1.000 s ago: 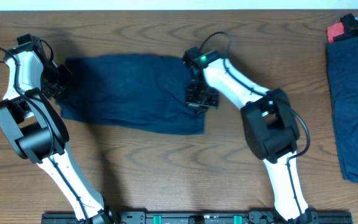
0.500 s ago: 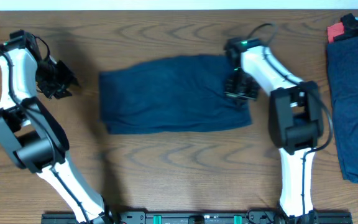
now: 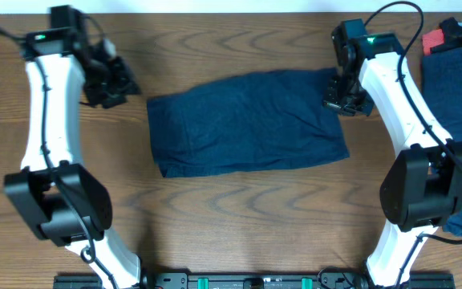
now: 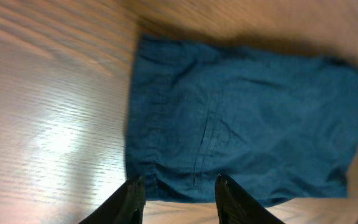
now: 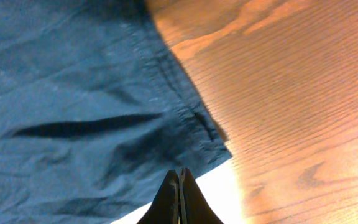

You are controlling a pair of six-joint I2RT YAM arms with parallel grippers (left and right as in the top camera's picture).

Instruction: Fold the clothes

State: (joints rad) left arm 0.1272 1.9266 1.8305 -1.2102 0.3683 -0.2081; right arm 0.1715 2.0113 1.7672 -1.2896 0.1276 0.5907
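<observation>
Navy garment [image 3: 247, 120] flat on table [image 3: 239, 233], open wood around edges. Left gripper [image 3: 119, 82] spread, apart from left edge. Right gripper [image 3: 345, 103] pressed together over right corner. Overhead and left wrist views show navy pile [image 3: 455, 128] at right.

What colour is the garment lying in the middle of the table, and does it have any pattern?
The garment is plain dark navy blue with no pattern; it shows best in the overhead view.

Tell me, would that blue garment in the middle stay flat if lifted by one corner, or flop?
Probably flop: the garment is soft, creased cloth lying limp on the table. It looks thin, so it is likely light. Pushed, it would probably bunch up rather than slide whole, given its wrinkles.
</observation>
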